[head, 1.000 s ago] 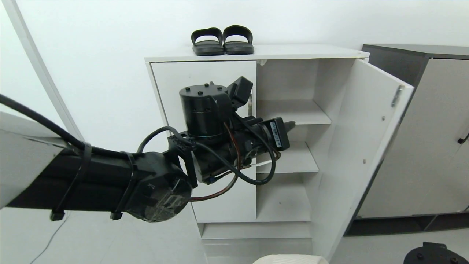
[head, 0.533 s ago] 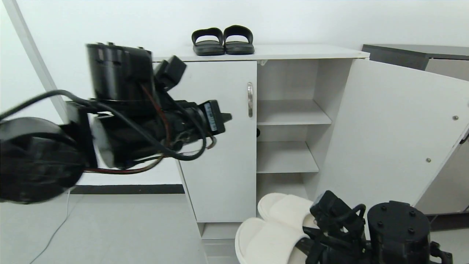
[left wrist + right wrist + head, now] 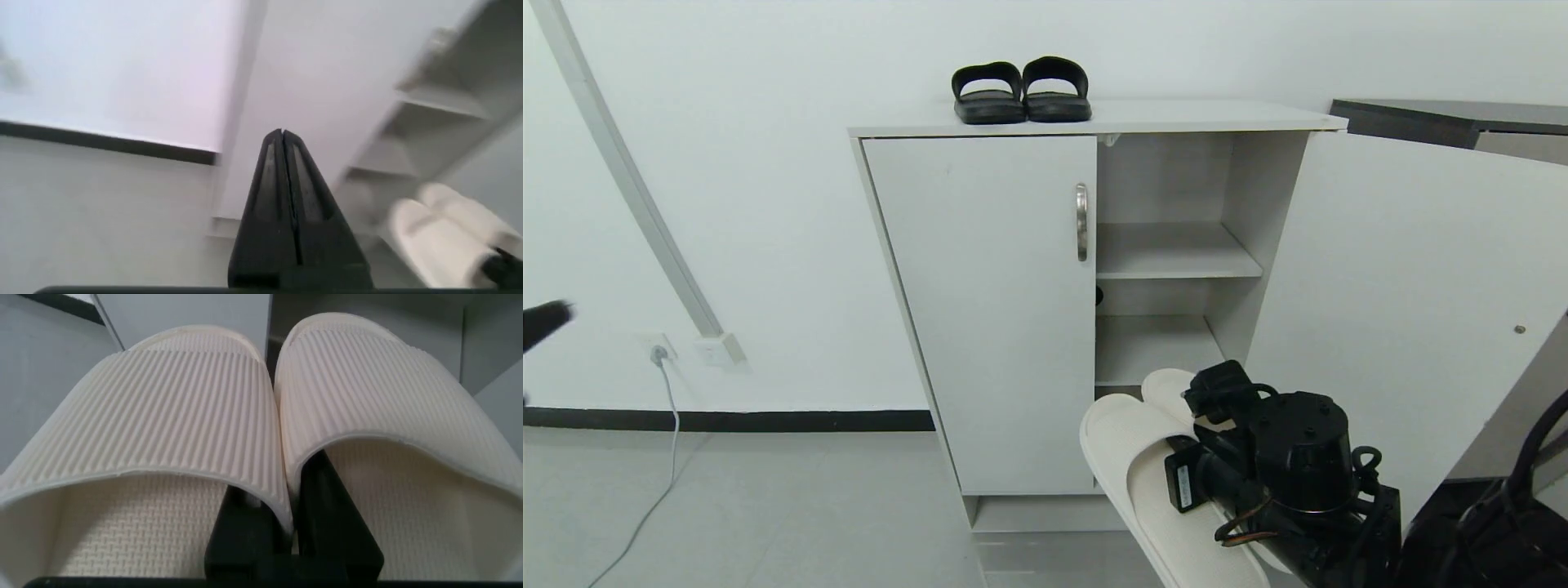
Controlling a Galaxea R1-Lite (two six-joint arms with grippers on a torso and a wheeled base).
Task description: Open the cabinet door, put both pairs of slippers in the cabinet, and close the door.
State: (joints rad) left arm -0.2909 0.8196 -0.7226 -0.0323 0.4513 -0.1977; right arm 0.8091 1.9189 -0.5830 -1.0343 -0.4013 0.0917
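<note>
Room opens at the cabinet's [image 3: 980, 343] right half, where the right door [image 3: 1405, 310] stands wide beside the shelves [image 3: 1168, 253], with the white slippers [image 3: 1127, 445] near the lower shelf, inner edges pinched by the right gripper [image 3: 283, 494], black slippers [image 3: 1021, 90] on top, and the left gripper's [image 3: 283, 163] fingers pressed flat together.

A plain white wall [image 3: 752, 188] fills the back of the room, evenly lit, with a black skirting strip [image 3: 768, 420] along its foot. Below lies a pale grey floor [image 3: 784, 506]. A light trunking strip [image 3: 625, 171] slants down the wall to a small box [image 3: 719, 349]; beside it a socket [image 3: 656, 351] holds a plug, its grey cable [image 3: 673, 465] trailing onto the floor. A dark-topped grey cupboard [image 3: 1421, 114] stands far right.
</note>
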